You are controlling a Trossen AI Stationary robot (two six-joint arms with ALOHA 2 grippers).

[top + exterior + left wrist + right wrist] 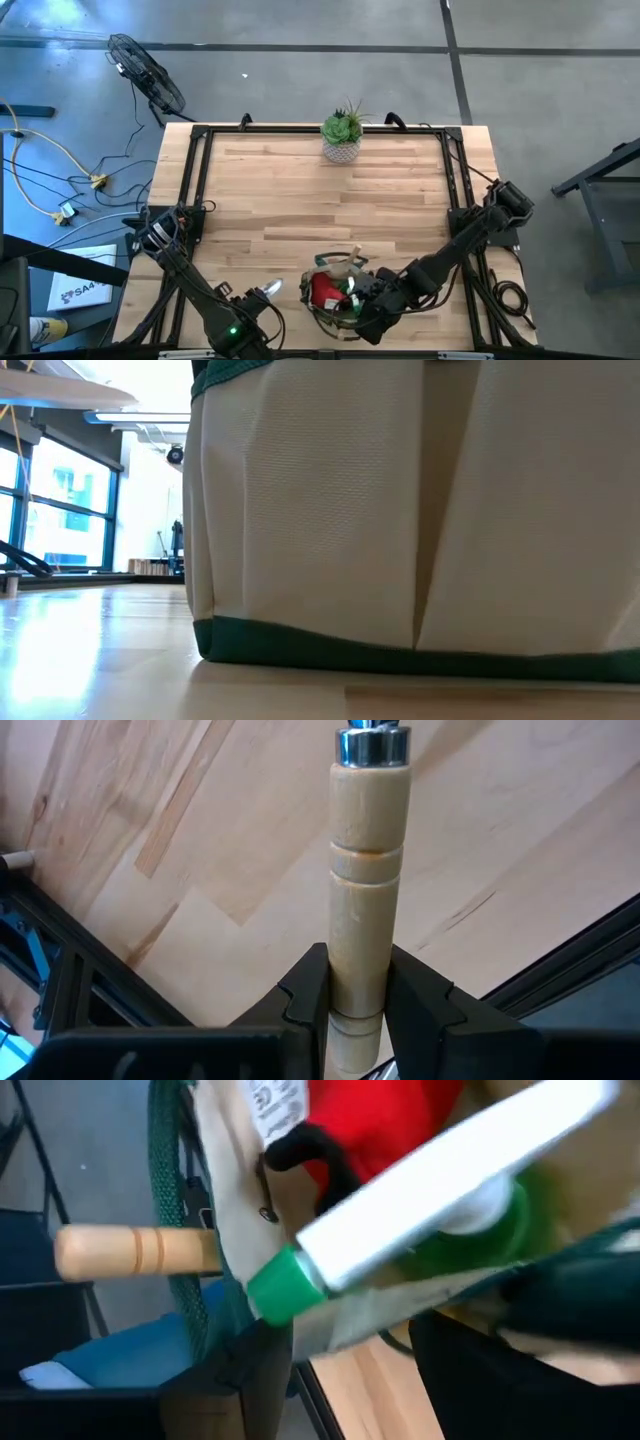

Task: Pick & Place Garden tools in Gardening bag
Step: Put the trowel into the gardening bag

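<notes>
Garden tools are nearly all packed: the gardening bag (335, 292) sits at the near edge of the table (320, 190), a red glove (325, 290) and a spray bottle (420, 1200) showing inside. The left gripper (357, 1005), just left of the bag, is closed on a wooden-handled tool (368, 880), fingers (312, 995) pinching the butt of the handle. Its long axis runs straight out from the wrist, metal end leading, pointing right and slightly far toward the bag. The right gripper (372, 312) hovers at the bag's right rim; it is part open and grips nothing. To place well, lift above the rim, tip the metal end down into free space, then release.
</notes>
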